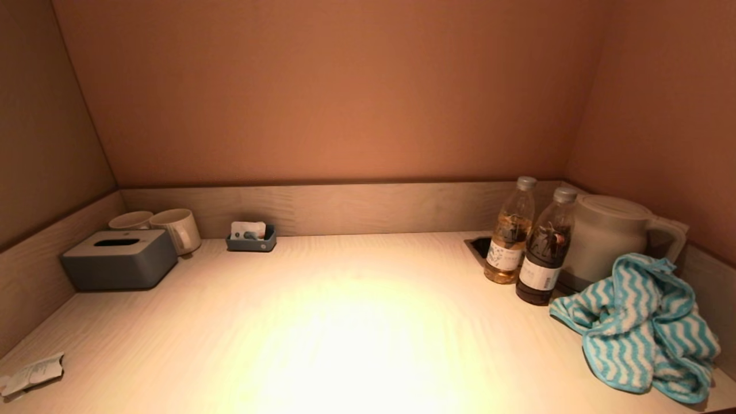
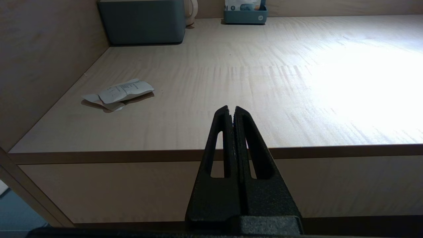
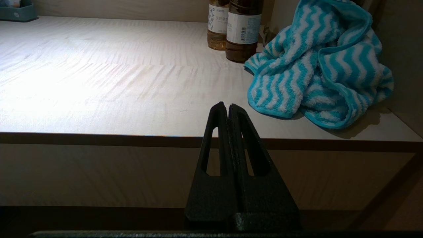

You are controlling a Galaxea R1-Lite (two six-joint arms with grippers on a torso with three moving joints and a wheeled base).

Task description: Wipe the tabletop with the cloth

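A teal-and-white zigzag cloth lies bunched at the near right of the light wooden tabletop, against the kettle. It also shows in the right wrist view. My right gripper is shut and empty, held in front of and below the table's front edge, left of the cloth. My left gripper is shut and empty, also in front of the table's edge at the left side. Neither gripper shows in the head view.
Two bottles and a kettle stand at the right back. A grey tissue box, two mugs and a small blue tray stand at the left back. A crumpled paper packet lies near left. Walls enclose three sides.
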